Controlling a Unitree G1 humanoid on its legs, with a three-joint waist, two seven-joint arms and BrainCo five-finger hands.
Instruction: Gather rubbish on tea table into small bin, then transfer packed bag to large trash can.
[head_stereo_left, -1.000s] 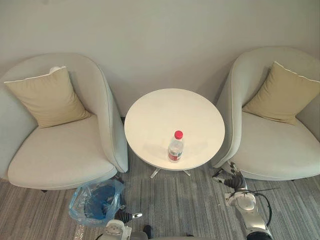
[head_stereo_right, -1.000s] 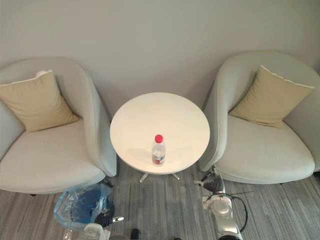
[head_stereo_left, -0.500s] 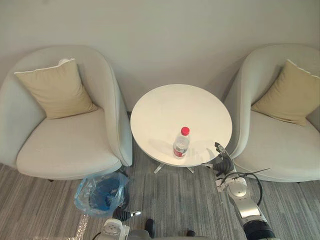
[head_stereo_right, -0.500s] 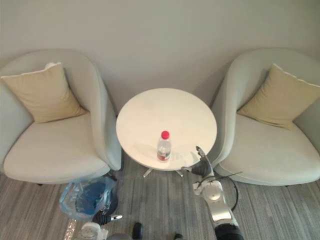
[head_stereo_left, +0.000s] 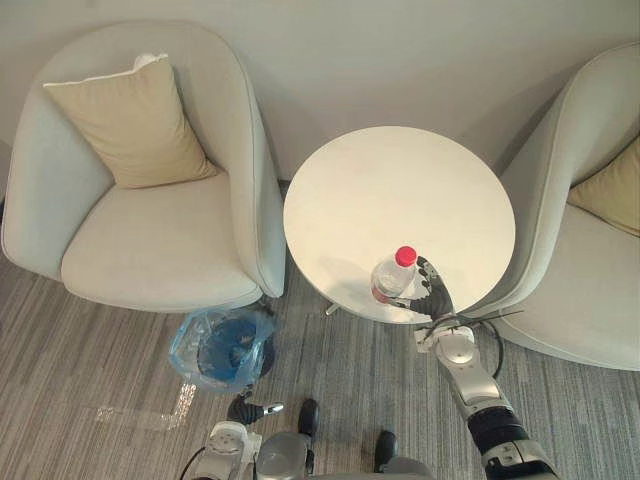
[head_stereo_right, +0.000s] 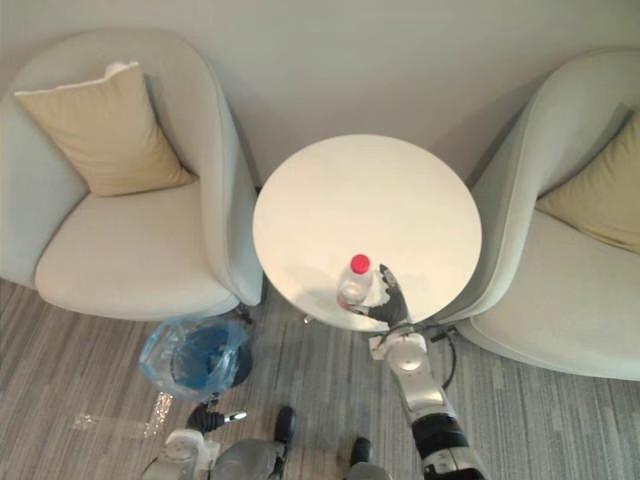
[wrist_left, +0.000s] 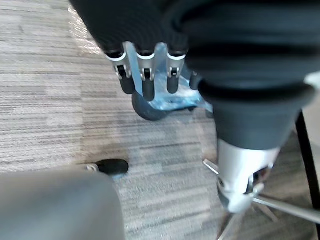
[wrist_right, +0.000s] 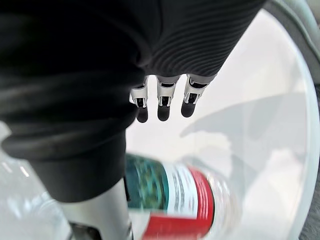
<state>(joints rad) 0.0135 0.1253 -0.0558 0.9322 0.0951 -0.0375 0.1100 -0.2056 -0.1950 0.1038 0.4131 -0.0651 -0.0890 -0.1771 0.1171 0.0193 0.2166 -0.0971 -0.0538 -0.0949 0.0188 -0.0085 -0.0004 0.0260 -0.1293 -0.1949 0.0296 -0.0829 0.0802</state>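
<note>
Soft, even light falls bright on the white tabletop (head_stereo_left: 400, 190). The bottle (head_stereo_left: 388, 281) and the right hand (head_stereo_left: 434, 296) throw faint grey shadows near its front edge. The floor (head_stereo_left: 90, 360) is dimmer, with a pale glint (head_stereo_left: 185, 397) beside the bin bag (head_stereo_left: 222, 343).

The desk (head_stereo_left: 400, 190) is plain white. The bottle (head_stereo_left: 392, 280) is clear, with a red cap and a red, white and green label. Both pale grey armchairs (head_stereo_left: 150, 250) carry tan cushions (head_stereo_left: 130, 120). The carpet (head_stereo_left: 90, 370) is striped grey, and the bin (head_stereo_left: 240, 340) bag is blue.
</note>
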